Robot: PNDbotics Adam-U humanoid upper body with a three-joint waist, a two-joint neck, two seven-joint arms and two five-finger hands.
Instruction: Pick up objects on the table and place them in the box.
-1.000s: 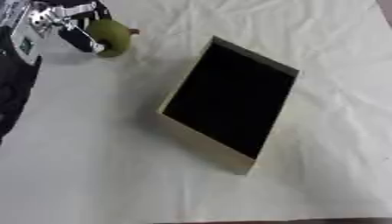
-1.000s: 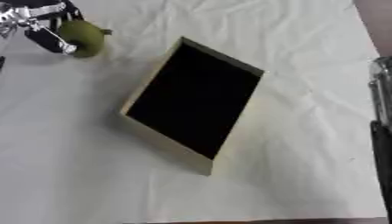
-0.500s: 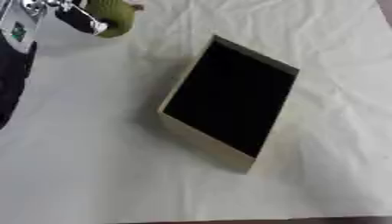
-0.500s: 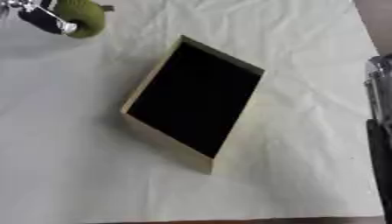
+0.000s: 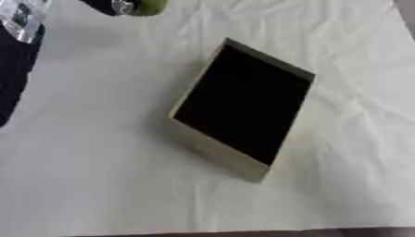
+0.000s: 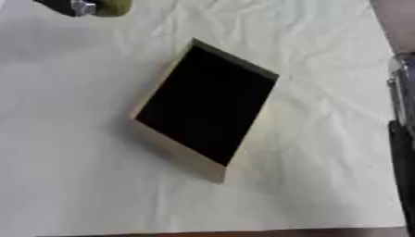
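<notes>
A round green fruit (image 5: 151, 6) shows at the top edge, left of centre, cut off by the frame. My left hand (image 5: 112, 5) is curled round it, and only dark fingers with a silver part show. The arm (image 5: 18, 51) runs down the left edge. An open tan box (image 5: 217, 151) with a black inside lies askew in the middle of the table, well below and to the right of the fruit. A dark and silver part of my right arm or hand (image 6: 402, 120) stands at the right edge of the right eye view.
A creased cream cloth (image 5: 97, 176) covers the table. Its near edge (image 5: 203, 231) runs along the bottom of the view. Bare cloth lies all round the box.
My left hand has carried the green fruit up and to the right, from the cloth at the far left to the top edge. The box and the right arm have not moved.
</notes>
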